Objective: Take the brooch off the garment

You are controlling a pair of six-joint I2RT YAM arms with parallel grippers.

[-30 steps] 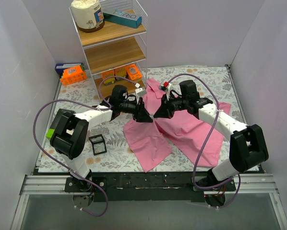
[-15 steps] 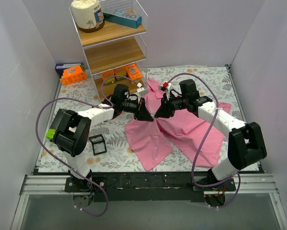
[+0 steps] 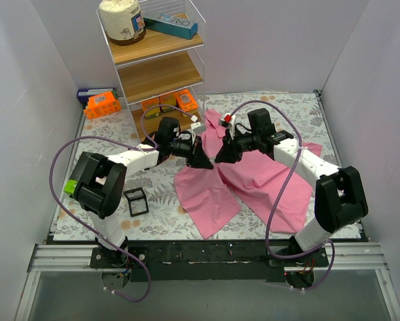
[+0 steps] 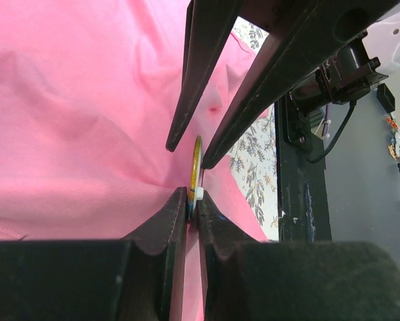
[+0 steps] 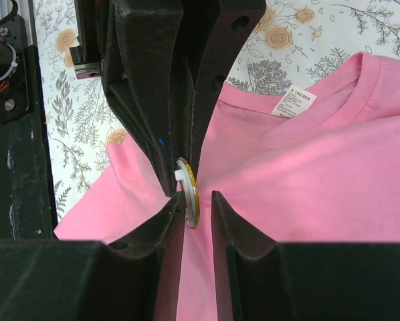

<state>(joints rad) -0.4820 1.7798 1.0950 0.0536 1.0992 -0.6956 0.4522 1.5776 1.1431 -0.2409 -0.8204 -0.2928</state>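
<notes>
Left gripper (image 4: 193,197): jaws closed to a sliver, pinching the white back stud of the small round gold-rimmed metal brooch (image 4: 196,159), which is seen edge-on. Right gripper (image 5: 198,197): narrow gap, with one finger against the disc and the other apart. The brooch sits on puckered fabric of the pink T-shirt (image 3: 267,180), between both grippers. White collar label (image 5: 293,103), at 2 o'clock from the brooch: print illegible. Floral table cloth (image 3: 153,194) lies bare at the shirt's 9 o'clock edge.

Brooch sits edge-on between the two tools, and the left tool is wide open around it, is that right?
Not quite. The brooch does sit edge-on between the two tools, but the left tool is pinched shut on it, not wide open. The left wrist view shows this.
</notes>
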